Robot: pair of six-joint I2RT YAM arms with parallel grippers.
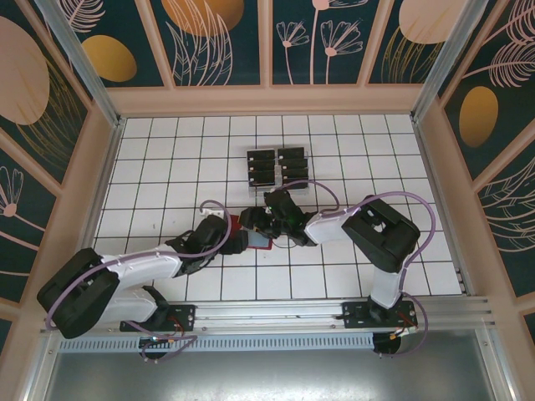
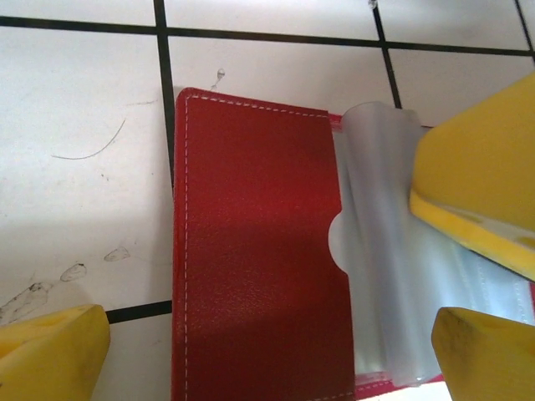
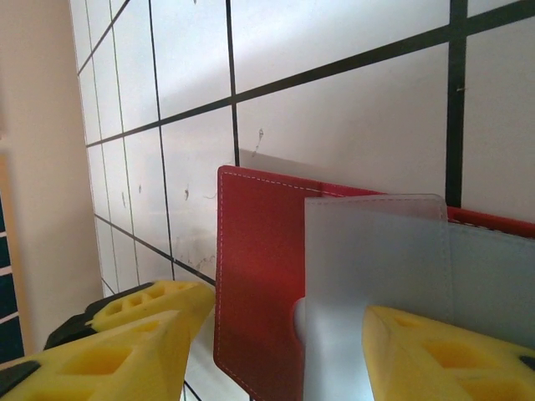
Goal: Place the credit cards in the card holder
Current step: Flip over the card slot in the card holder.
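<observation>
Where the two arms meet over the middle of the white-tiled counter [image 1: 150, 167], the red card holder [image 2: 259, 251] lies open and flat, a little nearer the near edge than the far one. From above, the arms cover most of it and a red sliver shows between them. Up close, its red flap has white stitching along the edge and a half-round thumb notch. Frosted plastic sleeves [image 2: 380, 251] fan out beside the flap, wavy and partly lifted. The holder's lower end is cut off at the bottom of both wrist views.

The left gripper [image 2: 267, 338] hangs low over the holder with its jaws wide apart. One yellow finger is over bare tile, clear of the stitched edge, and the other is at the sleeves' side. A third yellow finger [image 2: 481, 188] lies across the sleeves; that view does not tell whose it is. The right gripper [image 3: 284, 305] also has its jaws apart. One finger is beside the red flap with a strip of tile between them, and the other lies on a sleeve; whether it presses down cannot be told.

The credit cards [image 1: 278, 165], black, sit in two stepped columns toward the far edge, well apart from the holder. Any print on them is too small to read.
</observation>
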